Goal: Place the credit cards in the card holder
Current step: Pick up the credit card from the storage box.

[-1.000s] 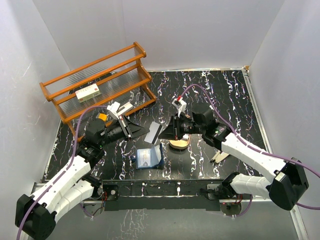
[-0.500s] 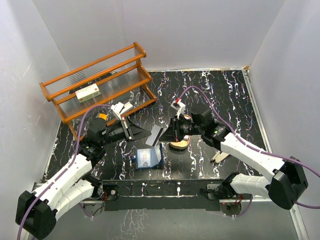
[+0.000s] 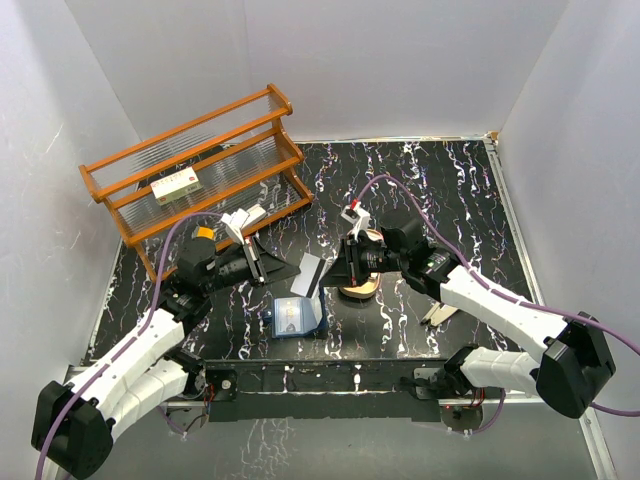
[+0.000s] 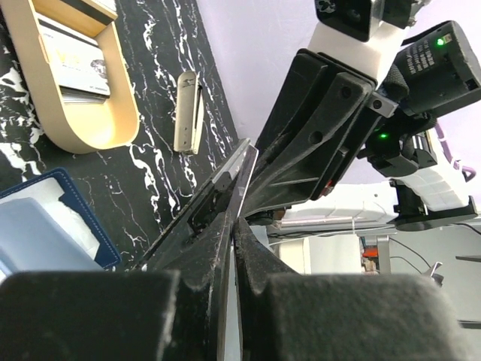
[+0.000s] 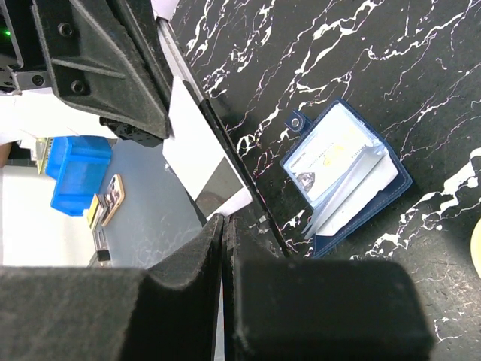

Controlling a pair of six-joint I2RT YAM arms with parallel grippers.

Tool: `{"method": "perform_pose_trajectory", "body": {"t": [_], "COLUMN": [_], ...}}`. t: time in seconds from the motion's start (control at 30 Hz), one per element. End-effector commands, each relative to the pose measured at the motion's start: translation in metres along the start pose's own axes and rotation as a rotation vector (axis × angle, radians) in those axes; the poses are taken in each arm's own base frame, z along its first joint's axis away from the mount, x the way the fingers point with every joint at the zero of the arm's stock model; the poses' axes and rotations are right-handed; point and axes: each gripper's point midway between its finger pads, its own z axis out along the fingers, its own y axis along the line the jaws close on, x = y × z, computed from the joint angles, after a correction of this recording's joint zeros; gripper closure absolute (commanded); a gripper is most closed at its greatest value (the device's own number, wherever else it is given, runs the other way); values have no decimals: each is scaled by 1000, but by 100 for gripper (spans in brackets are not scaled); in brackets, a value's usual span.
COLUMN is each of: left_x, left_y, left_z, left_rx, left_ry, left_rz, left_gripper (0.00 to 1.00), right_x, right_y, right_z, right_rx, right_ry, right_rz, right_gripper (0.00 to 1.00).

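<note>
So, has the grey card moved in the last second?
Yes. The grey card has shifted toward the near edge, farther from the wooden rack and closer to the card holder.

**White walls, black marbled table**

Plain white walls close in the back and both sides. The table top is black with white veining. A wooden rack with clear shelves stands angled at the rear left. Past the table's edge, a blue bin sits on grey floor. Light is soft and even.
</note>
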Motion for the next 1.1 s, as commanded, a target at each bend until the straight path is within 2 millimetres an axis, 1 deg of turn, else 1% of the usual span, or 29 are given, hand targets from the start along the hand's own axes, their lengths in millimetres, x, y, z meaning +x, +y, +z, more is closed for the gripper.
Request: {"method": "perform_pose_trajectory", "body": {"t": [0.0, 0.1, 0.13, 0.23, 0.4, 0.47, 0.53, 0.67, 0.7, 0.87, 0.97, 1.07], "left_x": [18, 21, 22, 22, 22, 23, 24, 23, 25, 34, 40, 40], "left_y": [17, 21, 21, 19, 22, 21, 25, 40, 46, 78, 90, 92], "left_z": [-3, -3, -3, -5, -8, -9, -10, -13, -14, -19, -22, -26], "left_rx": [-45, -51, -45, -31, -35, -23, -41, -103, -119, -241, -300, -357], "left_ry": [63, 67, 70, 60, 29, 24, 15, -30, -35, -41, -16, 8], "left_rz": [-9, -17, -17, -23, -44, -51, -67, -96, -103, -148, -146, -124], "left_gripper": [97, 99, 100, 100, 100, 100, 100, 100, 100, 100, 100, 100], "right_x": [-24, -27, -27, -28, -23, -21, -19, -13, -11, 4, 7, 7], "right_y": [27, 28, 29, 27, 21, 17, 11, -3, -8, -35, -49, -52], "right_z": [-1, -1, -1, -1, 1, 3, 4, 5, 5, 3, -4, -8], "right_rx": [-104, -104, -105, -96, -81, -70, -44, 15, 32, 161, 266, 305], "right_ry": [-85, -95, -98, -103, -91, -88, -86, -94, -95, -72, -68, -62], "right_rz": [-76, -68, -67, -65, -44, -32, -14, 29, 44, 106, 140, 163], "right_gripper": [100, 100, 100, 100, 100, 96, 92, 83, 80, 69, 66, 65]}}
